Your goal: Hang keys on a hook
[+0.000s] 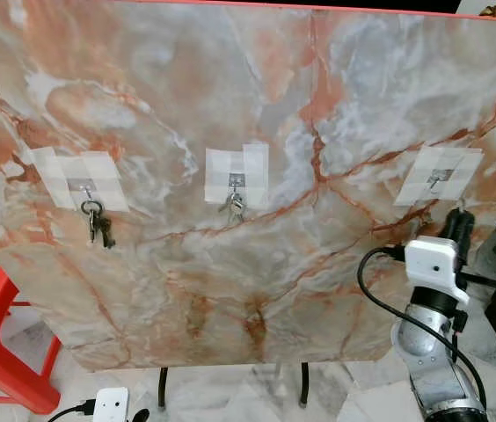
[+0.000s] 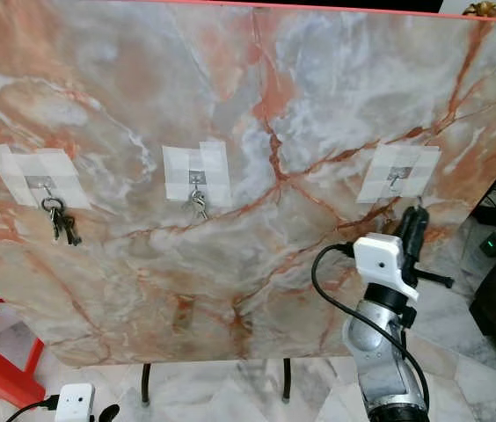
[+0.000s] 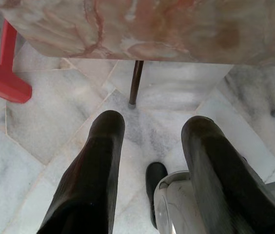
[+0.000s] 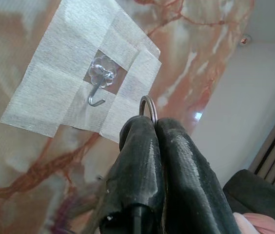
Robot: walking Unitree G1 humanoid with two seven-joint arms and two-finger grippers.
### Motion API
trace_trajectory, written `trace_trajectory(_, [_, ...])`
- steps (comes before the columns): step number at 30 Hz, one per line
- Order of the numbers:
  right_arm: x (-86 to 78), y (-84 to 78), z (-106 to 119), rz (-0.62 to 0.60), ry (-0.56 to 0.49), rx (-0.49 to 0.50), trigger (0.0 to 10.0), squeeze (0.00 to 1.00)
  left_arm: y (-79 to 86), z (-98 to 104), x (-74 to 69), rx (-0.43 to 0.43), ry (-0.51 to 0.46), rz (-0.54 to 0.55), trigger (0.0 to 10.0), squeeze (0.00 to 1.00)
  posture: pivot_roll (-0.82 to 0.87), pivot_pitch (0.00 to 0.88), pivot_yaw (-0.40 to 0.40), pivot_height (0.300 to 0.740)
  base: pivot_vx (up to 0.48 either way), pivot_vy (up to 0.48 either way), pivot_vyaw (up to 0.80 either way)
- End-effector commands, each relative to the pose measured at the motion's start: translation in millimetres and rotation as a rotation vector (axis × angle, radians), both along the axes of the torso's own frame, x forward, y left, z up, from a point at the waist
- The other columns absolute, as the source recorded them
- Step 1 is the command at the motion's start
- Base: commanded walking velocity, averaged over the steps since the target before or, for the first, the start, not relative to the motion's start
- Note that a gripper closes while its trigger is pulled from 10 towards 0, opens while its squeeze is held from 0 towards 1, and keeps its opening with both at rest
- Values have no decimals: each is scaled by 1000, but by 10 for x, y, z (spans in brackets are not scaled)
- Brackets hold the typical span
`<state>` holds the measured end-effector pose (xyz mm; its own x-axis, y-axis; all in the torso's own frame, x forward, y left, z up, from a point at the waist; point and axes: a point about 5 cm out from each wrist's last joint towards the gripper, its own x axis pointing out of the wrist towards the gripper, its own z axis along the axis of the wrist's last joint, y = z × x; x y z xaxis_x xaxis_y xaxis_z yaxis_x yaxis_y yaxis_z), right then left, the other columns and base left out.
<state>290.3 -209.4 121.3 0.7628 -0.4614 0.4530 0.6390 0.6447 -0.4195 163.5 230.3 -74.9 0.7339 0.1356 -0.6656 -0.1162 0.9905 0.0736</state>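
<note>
Hanging idle far to the left of the working arm, the left gripper [image 3: 149,170] is pointing at the marble floor [image 3: 45,122], its fingers spread apart with nothing between them. On the marble board [image 1: 257,114], well to the left of the right gripper, one bunch of keys [image 1: 97,220] is already dangling from the left hook [image 1: 88,189]; nearer in, a second bunch [image 1: 235,207] is hanging on the middle hook [image 1: 237,182]. Both hooks are sitting in patches of white tape. The right gripper [image 4: 149,127] is reaching up at the board's right side, its fingers pressed together and clamping a key ring [image 4: 148,106], whose metal loop is poking out above the fingertips. The right hook [image 4: 97,95], bare inside its own tape patch [image 4: 54,92], is sitting just beside and slightly above that ring, not yet touching it. Two of the three hooks look served; what seems to be remaining is lifting the ring over the hook's upturned tip, lowering it on, and releasing.
</note>
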Motion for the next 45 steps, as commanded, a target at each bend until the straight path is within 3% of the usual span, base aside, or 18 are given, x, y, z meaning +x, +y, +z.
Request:
trace_trajectory(1, [25, -31, 27, -7, 3, -14, 10000, 0, -21, -17, -23, -5, 9, 5, 10000, 0, 75, 34, -91, 709, 0, 0, 0])
trace_trajectory(10, [47, -90, 64, -25, 17, -34, 10000, 0, -24, -16, -19, -4, 7, 4, 10000, 0, 72, 33, -92, 709, 0, 0, 0])
trace_trajectory(21, [111, 39, 79, 62, 49, -114, 10000, 0, -18, -13, -17, -4, 5, 6, 10000, 0, 73, 32, -92, 709, 0, 0, 0])
trace_trajectory(45, [79, -14, 111, 1, 25, -104, 10000, 0, -17, -12, -16, -4, 4, 4, 10000, 0, 71, 34, -91, 709, 0, 0, 0])
